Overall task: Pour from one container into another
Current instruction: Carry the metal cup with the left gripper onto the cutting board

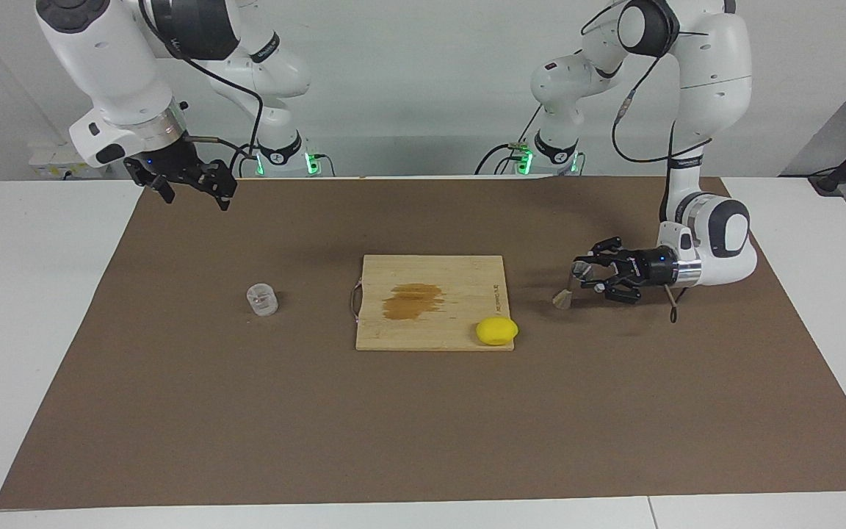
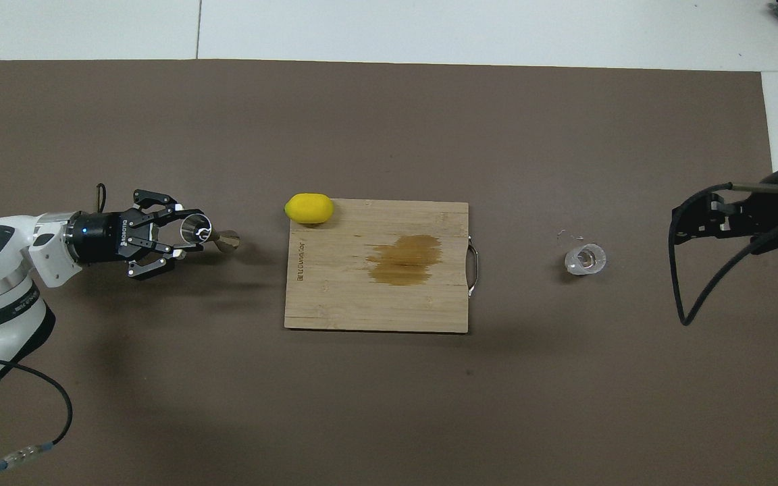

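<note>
The clear glass cup [image 1: 262,299] [image 2: 585,259] stands upright on the brown mat, toward the right arm's end of the table. My left gripper [image 1: 583,273] [image 2: 190,233] is shut on the upper cone of the silver jigger [image 1: 567,286] [image 2: 212,235]. It holds the jigger tilted, well above the mat between the left arm's end and the cutting board. My right gripper [image 1: 197,197] [image 2: 689,219] waits open and empty in the air, over the mat's edge at the right arm's end.
A wooden cutting board [image 1: 460,272] [image 2: 335,297] with a brown stain lies at the middle of the mat, its metal handle toward the cup. A yellow lemon [image 1: 497,330] [image 2: 308,208] sits at the board's corner, on the jigger's side.
</note>
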### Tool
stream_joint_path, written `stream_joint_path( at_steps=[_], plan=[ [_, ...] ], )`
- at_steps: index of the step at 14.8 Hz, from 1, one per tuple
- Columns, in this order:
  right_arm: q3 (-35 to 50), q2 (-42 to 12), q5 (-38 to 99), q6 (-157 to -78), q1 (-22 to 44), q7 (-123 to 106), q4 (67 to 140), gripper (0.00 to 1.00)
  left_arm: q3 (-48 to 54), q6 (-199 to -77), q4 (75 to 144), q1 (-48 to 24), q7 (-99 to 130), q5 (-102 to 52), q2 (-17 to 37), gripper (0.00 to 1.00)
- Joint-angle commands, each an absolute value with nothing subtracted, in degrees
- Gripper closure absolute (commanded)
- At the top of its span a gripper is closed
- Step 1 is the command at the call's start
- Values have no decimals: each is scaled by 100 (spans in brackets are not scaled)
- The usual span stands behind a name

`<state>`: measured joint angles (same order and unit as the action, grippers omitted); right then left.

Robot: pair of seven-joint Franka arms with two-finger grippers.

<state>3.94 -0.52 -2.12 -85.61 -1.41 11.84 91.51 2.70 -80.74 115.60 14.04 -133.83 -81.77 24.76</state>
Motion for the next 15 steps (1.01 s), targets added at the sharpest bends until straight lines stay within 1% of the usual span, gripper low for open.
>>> stream_joint_path(
  at_steps=[1,4,10,15],
  plan=[
    [422,97,-79,-8684,-237,1116,9334,0,176,-8278,12057,1047,-13289,-8542,2119,78],
    [422,97,-79,-8684,-246,1116,9334,0,176,-8560,12374,678,-13289,-8911,1934,77],
    [422,97,-79,-8684,-281,1107,9343,0,184,-9017,12612,133,-13289,-9316,1767,77],
    [422,97,-79,-8684,-334,1107,9343,0,185,-9474,12797,-491,-13289,-9861,1591,77]
  ],
)
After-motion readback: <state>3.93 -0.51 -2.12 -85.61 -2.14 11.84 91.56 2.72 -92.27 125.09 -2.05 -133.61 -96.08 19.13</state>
